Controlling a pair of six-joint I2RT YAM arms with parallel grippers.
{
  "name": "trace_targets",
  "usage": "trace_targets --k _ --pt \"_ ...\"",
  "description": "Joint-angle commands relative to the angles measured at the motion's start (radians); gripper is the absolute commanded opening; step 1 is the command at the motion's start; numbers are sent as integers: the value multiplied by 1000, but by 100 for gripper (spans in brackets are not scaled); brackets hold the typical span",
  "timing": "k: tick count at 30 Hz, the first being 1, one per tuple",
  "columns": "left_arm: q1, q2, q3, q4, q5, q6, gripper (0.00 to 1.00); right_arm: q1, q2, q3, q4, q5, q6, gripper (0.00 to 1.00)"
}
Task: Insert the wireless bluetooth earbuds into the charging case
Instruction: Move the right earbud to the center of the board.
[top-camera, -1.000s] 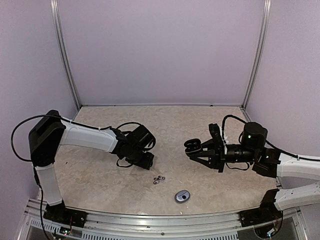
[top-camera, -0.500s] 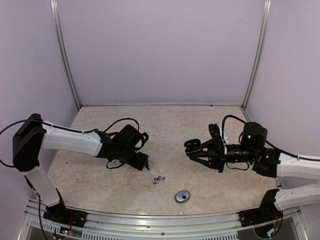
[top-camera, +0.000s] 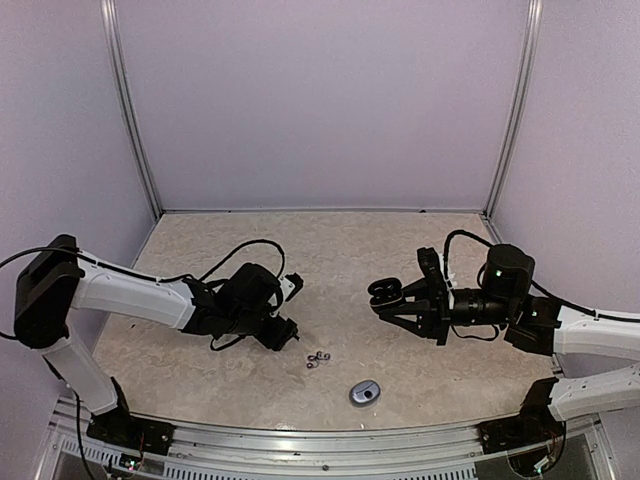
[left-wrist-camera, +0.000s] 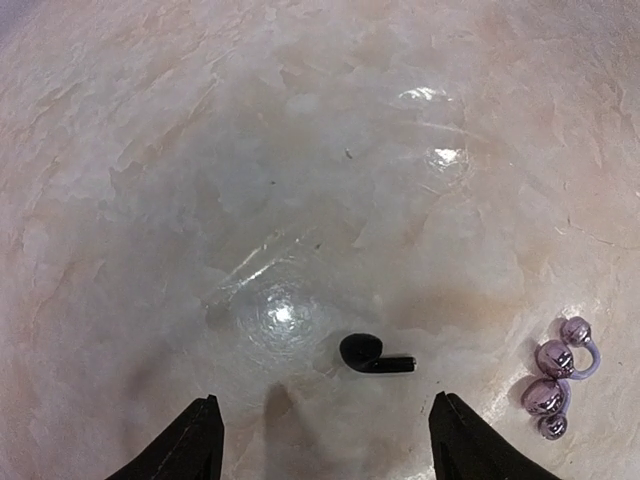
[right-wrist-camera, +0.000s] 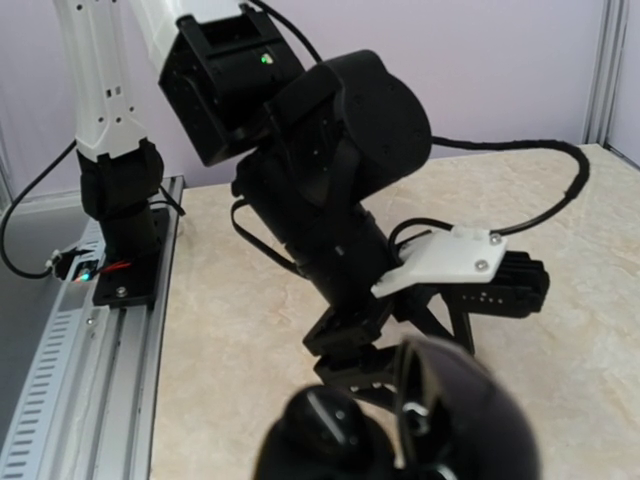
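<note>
The left end effector (left-wrist-camera: 325, 405) is hanging low over the beige marbled surface (top-camera: 350, 250). Its two black fingers are standing apart, with nothing between them. A tiny glossy black earbud (left-wrist-camera: 372, 355) is lying flat on the surface just ahead of the fingers, a little nearer to the right one. Two silvery-pink earbuds (left-wrist-camera: 552, 378) are lying together near it, further to the right. I am not seeing a second black bud anywhere.

The right end effector (top-camera: 385, 300) is clamped on the glossy black charging case (top-camera: 382, 290) and is holding it in the air, well apart from the buds. A small grey oval object (top-camera: 365, 392) is resting near the front edge; I cannot tell what it is.

In my judgement, the main danger is coming from the size and shine of the bud. It is much smaller than a finger, so closing fingers may be pushing it sideways, or squeezing it until it is jumping away. Because it is not centred, one finger is likely to be touching it first and turning it. If the fingers are going too low, they may be scraping the surface. The right finger may also be disturbing the silvery pair. Later, a bud gripped at a wrong angle may be missing its seat in the case and falling.
</note>
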Motion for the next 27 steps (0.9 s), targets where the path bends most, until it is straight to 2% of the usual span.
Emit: trace_targets --k 1,17,27 --pt "-8 33 -15 67 -19 23 71 -8 1 26 1 -3 -1 0" --pt "-6 112 -44 129 -32 38 70 -8 4 26 -3 0 -2 0" --pt "-6 248 65 173 -71 11 65 -7 3 28 -6 3 -2 0"
